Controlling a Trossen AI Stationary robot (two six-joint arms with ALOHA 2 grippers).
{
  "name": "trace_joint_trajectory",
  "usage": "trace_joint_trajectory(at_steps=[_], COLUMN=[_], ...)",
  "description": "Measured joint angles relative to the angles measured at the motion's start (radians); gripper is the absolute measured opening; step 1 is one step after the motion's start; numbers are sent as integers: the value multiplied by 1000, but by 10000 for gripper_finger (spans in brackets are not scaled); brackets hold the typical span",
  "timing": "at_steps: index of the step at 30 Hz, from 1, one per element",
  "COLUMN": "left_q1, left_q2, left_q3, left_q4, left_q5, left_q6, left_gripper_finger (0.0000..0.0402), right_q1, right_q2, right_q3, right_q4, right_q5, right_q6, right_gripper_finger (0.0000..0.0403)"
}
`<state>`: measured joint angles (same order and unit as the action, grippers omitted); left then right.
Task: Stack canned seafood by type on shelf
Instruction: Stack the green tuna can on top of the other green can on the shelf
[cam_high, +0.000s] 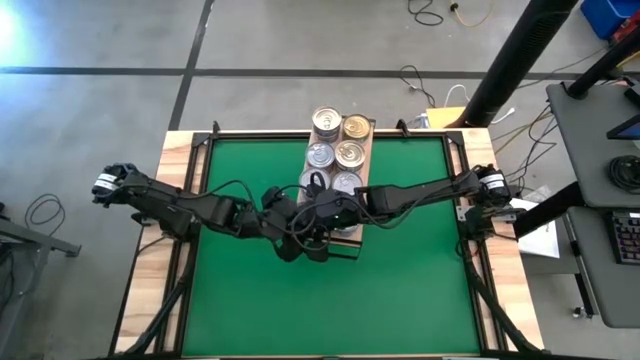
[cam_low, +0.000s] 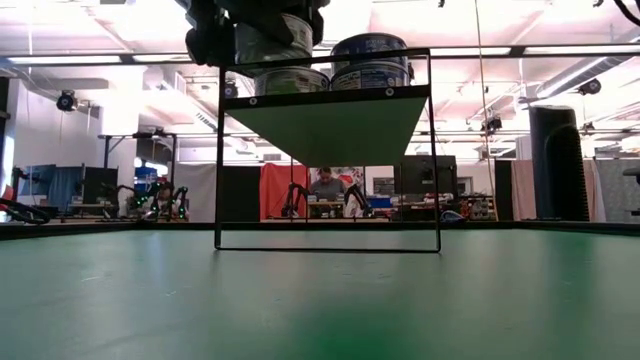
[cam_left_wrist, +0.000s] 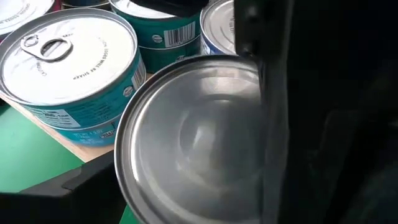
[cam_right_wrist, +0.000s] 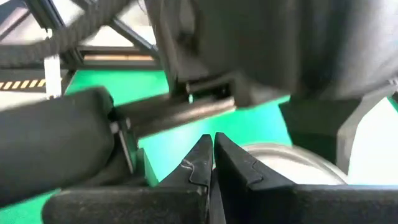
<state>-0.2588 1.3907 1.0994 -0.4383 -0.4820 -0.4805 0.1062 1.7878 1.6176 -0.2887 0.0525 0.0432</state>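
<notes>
Left claw grips a tin wide at the shelf's near end; probably lower it level. Right claw shut, empty.

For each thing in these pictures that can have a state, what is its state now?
left gripper: jaws wide, holding a tin at the shelf's near end.
held tin: in the left gripper, plain silver face toward the wrist camera.
right gripper: shut, empty, close beside the left gripper.
tins on the shelf: upright in two columns, pull-tab lids up, some stacked.
shelf: raised on a thin black frame.
</notes>
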Motion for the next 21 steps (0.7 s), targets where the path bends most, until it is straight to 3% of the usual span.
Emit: trace_joint_trajectory(at_steps=[21], left_q1=[0], left_q2=[6], left_q3=[44], left_q4=[-83], left_q5=[12], left_q6=[11], left_gripper_finger=[400], right_q1=[-3], right_q2=[-5], right_q3=[-1], right_q4=[-77], right_q5=[0], right_q6=[1], right_gripper_finger=[13])
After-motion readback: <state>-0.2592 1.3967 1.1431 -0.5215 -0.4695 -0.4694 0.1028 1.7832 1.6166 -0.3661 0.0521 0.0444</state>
